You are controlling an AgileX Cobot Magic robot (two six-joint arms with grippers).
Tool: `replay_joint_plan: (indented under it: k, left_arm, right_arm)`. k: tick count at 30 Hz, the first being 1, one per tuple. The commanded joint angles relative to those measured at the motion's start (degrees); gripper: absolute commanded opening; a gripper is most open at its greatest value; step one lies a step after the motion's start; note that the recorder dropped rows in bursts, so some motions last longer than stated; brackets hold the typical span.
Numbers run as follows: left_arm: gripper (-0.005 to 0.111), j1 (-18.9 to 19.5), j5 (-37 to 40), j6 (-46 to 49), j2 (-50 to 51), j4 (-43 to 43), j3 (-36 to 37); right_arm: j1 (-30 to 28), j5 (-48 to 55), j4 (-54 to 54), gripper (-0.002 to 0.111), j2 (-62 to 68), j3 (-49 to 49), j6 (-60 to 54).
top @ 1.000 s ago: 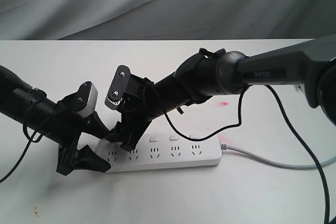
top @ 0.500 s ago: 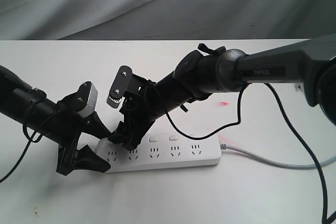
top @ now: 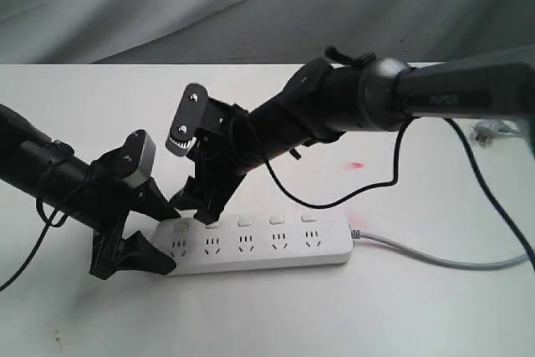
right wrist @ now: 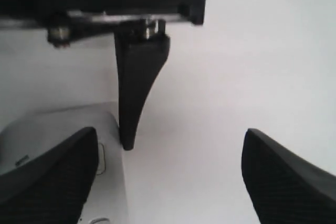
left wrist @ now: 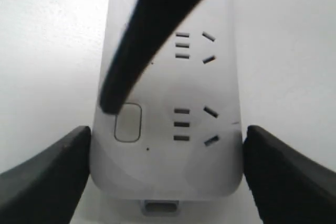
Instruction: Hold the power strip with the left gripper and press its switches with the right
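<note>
The white power strip (top: 267, 248) lies on the table, its five switches (top: 244, 222) in a row along the far side. My left gripper (top: 153, 237) is shut on the strip's left end; in the left wrist view its fingers (left wrist: 50, 174) press both sides of the power strip (left wrist: 168, 161). My right gripper (top: 199, 211), on the PIPER arm, hovers open just above the two leftmost switches. One of its fingertips (left wrist: 113, 103) hangs right beside the end switch (left wrist: 127, 123). In the right wrist view the right gripper (right wrist: 168, 182) stands wide, with the power strip (right wrist: 58, 124) beside one finger.
A grey cord (top: 435, 258) runs off the strip's right end toward the table's right edge. A small grey plug (top: 489, 133) lies at the far right. A loose black cable (top: 376, 194) droops from the right arm above the strip. Grey cloth hangs behind the table.
My right gripper has lifted off the second switch and shifted up and slightly left, uncovering that switch. The left gripper and the strip have not moved.
</note>
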Motion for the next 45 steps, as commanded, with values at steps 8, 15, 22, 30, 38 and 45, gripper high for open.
replay_joint_plan:
  k: [8, 15, 22, 30, 38, 45]
  left_arm:
    - [0.047, -0.3, -0.9, 0.5, 0.1, 1.6, 0.0]
    - [0.047, -0.3, -0.9, 0.5, 0.1, 1.6, 0.0]
    - [0.047, -0.3, -0.9, 0.5, 0.1, 1.6, 0.0]
    - [0.047, -0.3, -0.9, 0.5, 0.1, 1.6, 0.0]
    - [0.047, -0.3, -0.9, 0.5, 0.1, 1.6, 0.0]
    - [0.047, -0.3, -0.9, 0.5, 0.1, 1.6, 0.0]
  right_arm:
    - [-8.4, 11.5, -0.1, 0.070, -6.6, 0.3, 0.2]
    - [-8.5, 11.0, 1.5, 0.070, -5.8, 3.7, -2.1]
    - [-6.2, 8.3, 5.8, 0.070, -2.3, 4.1, -5.9]
    - [-4.5, 4.2, 5.6, 0.070, 0.2, 4.1, -6.4]
    - [-4.5, 4.0, 4.3, 0.070, 2.8, 4.2, -5.9]
    - [-4.5, 1.5, -6.5, 0.070, 2.7, 4.3, 1.9]
